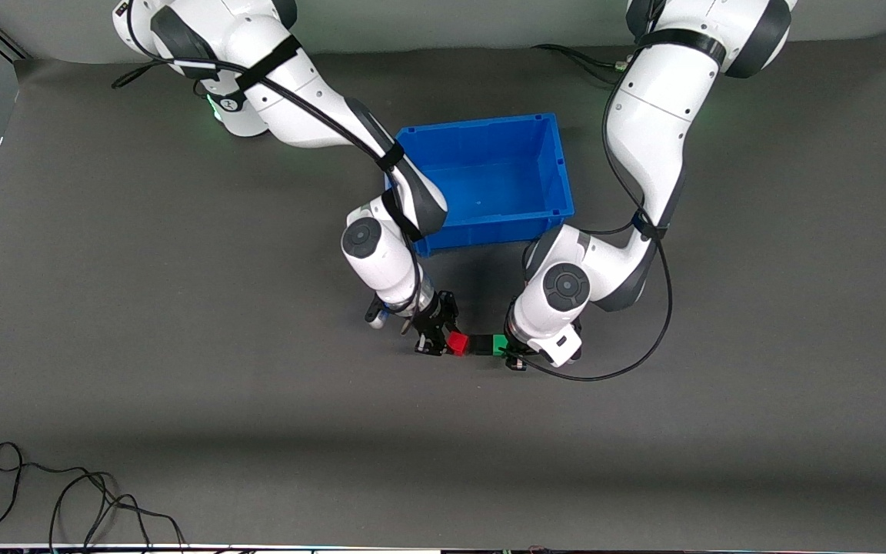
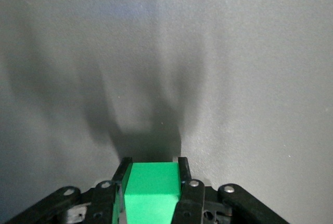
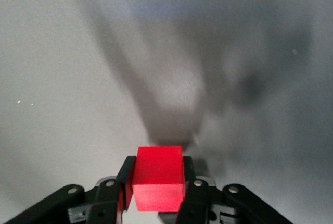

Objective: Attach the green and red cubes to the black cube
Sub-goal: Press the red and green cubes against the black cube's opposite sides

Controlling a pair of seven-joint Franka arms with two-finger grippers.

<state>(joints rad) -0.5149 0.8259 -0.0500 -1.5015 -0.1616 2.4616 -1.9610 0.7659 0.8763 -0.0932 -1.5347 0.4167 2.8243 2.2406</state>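
The red cube (image 1: 456, 343), black cube (image 1: 481, 344) and green cube (image 1: 499, 345) stand in one row, side by side and seemingly touching, over the grey mat. The black cube is in the middle. My right gripper (image 1: 449, 342) is shut on the red cube (image 3: 157, 179), which sits between its fingertips in the right wrist view (image 3: 157, 164). My left gripper (image 1: 507, 350) is shut on the green cube (image 2: 151, 187), clamped between both fingers (image 2: 152, 169). In both wrist views I cannot make out the black cube among the dark shadows.
An empty blue bin (image 1: 489, 231) stands farther from the front camera than the cubes, between the two arms. A black cable (image 1: 612, 373) loops on the mat by the left arm's wrist. More loose cable (image 1: 66, 500) lies near the table's front edge.
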